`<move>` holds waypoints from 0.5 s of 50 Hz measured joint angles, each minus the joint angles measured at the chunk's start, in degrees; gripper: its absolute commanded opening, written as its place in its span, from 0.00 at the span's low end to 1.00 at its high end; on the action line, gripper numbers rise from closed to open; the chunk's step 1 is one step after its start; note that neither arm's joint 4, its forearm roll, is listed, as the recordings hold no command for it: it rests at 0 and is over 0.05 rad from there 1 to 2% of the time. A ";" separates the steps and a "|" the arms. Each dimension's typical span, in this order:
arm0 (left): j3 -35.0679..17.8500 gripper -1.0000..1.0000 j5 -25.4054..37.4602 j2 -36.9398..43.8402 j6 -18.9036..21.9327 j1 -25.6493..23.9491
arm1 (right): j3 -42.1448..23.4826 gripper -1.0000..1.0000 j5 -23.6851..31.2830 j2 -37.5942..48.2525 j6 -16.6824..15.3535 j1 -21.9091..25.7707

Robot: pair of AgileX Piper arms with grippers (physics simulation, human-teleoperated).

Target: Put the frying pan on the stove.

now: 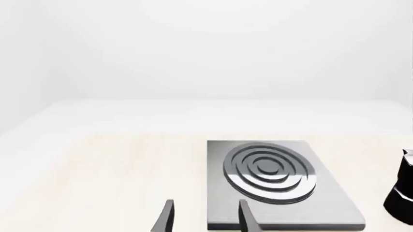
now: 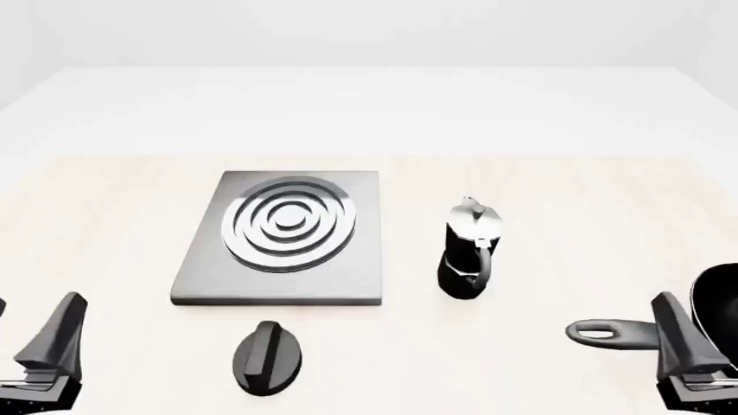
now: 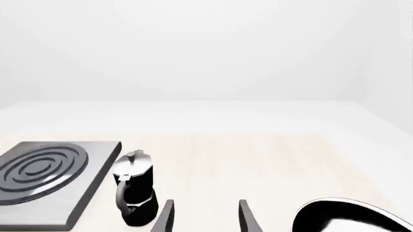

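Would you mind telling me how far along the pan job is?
Nothing is done yet: the pan sits on the table at far right, the stove bare. Both claws, left and right, are open and empty. Grasping, carrying and placing remain.

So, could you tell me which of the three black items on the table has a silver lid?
The moka pot, standing upright right of the stove. The frying pan and the oval knob show no lid.
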 measured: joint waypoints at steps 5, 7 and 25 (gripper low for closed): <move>-0.24 1.00 0.01 0.06 -0.65 -0.10 | -0.10 1.00 -0.10 0.03 0.09 -0.17; -0.28 1.00 0.00 0.11 -0.78 -0.12 | -0.14 1.00 -0.12 0.04 0.11 -0.26; -0.60 1.00 -0.33 1.85 0.37 -0.08 | -0.89 1.00 0.37 0.01 0.85 -0.97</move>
